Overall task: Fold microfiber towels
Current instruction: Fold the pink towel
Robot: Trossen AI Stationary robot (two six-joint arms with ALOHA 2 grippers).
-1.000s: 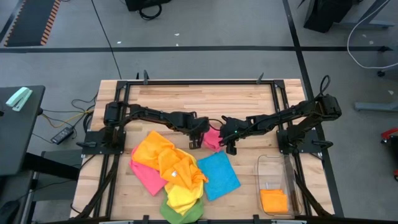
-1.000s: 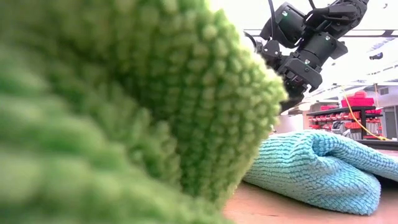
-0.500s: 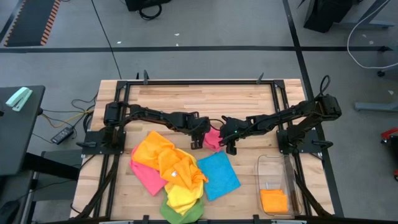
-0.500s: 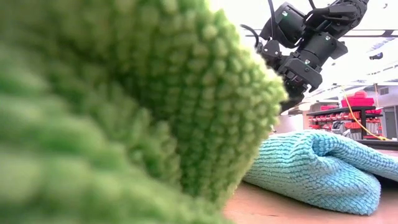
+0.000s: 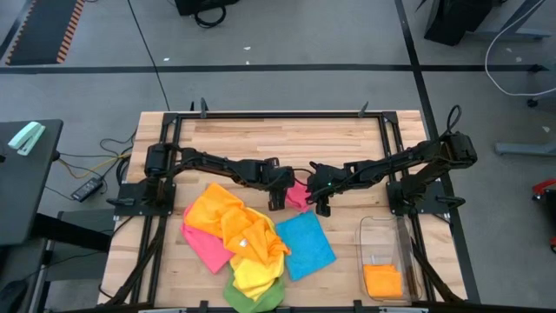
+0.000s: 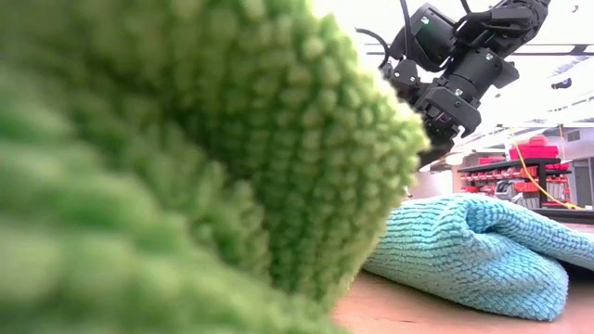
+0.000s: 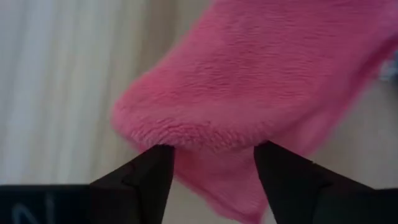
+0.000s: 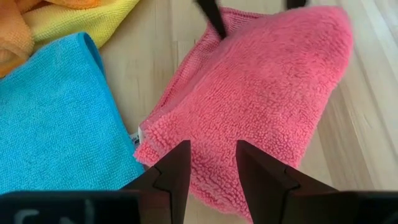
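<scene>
A folded pink towel (image 5: pixel 299 193) lies on the table's middle between my two grippers. My left gripper (image 5: pixel 280 198) stands open at its left edge; in the left wrist view the fingers (image 7: pixel 146 177) stand on either side of the towel's rounded fold (image 7: pixel 205 134), and I cannot tell whether they touch it. My right gripper (image 5: pixel 320 202) is part open at the towel's right edge. A blue towel (image 5: pixel 304 245) lies flat nearer the front. A pile of orange, yellow, pink and green towels (image 5: pixel 234 239) lies at the front left. My right gripper stands at the pink towel's near edge (image 8: pixel 211 155) with its two fingers apart, slanting down from the table's right side. Several layers of the folded cloth show there. The towel rests on the table, slack.
A clear plastic bin (image 5: pixel 385 235) at the front right holds a folded orange towel (image 5: pixel 382 280). The green towel (image 6: pixel 186 167) fills most of the low view, with the blue towel (image 6: pixel 483 250) behind it. Bare wood lies along the table's far side (image 5: pixel 278 139).
My left gripper has opened wider at the pink towel's left edge. The towel and my right gripper stay where they were.
</scene>
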